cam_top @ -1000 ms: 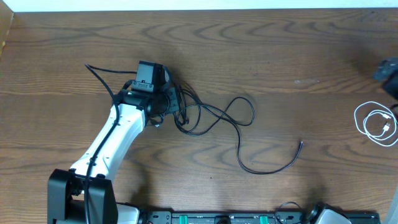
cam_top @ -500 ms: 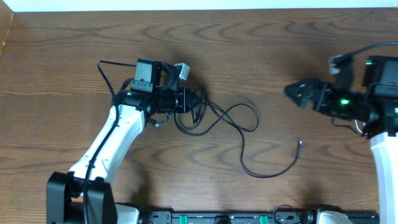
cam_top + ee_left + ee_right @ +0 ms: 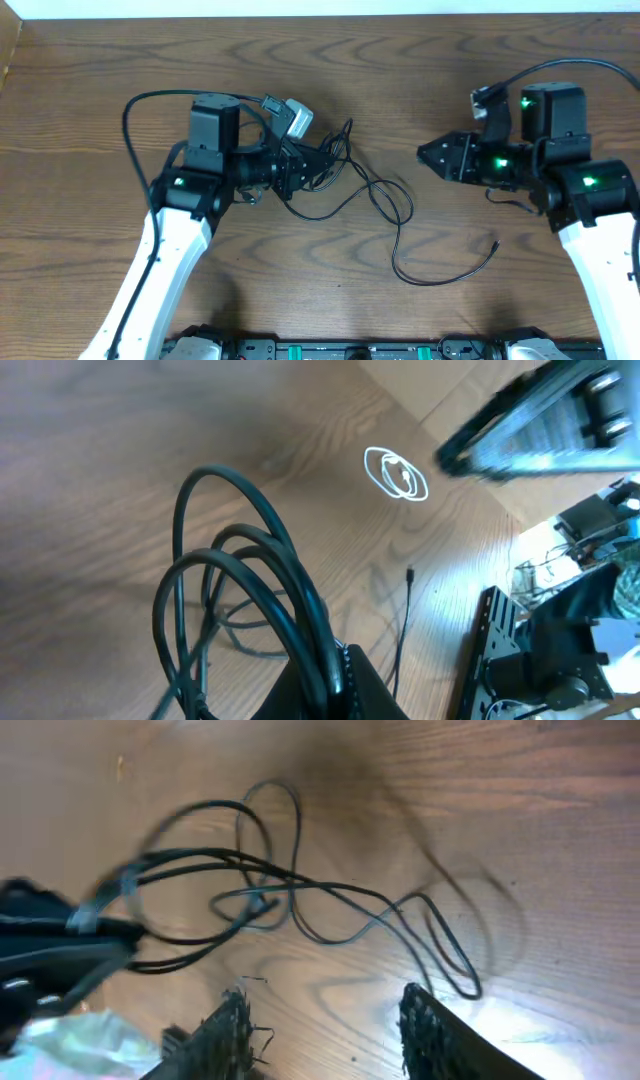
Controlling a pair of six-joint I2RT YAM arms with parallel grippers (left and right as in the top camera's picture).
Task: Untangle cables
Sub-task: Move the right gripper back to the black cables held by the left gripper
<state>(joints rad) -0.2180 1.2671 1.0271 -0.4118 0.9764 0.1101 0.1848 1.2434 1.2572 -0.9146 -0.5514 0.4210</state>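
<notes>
The left gripper [image 3: 313, 165] was clamped on the thin, tangled black cables [image 3: 300, 605] at mid brown wooden table [image 3: 400, 60]. The right gripper [image 3: 428, 156] hovered beside them, jaws apart, empty. The coiled white cable [image 3: 397, 472] lay well apart.

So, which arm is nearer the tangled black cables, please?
Left. The left arm has its jaws shut on the black cables; the right arm hangs clear of them, to their right.
</notes>
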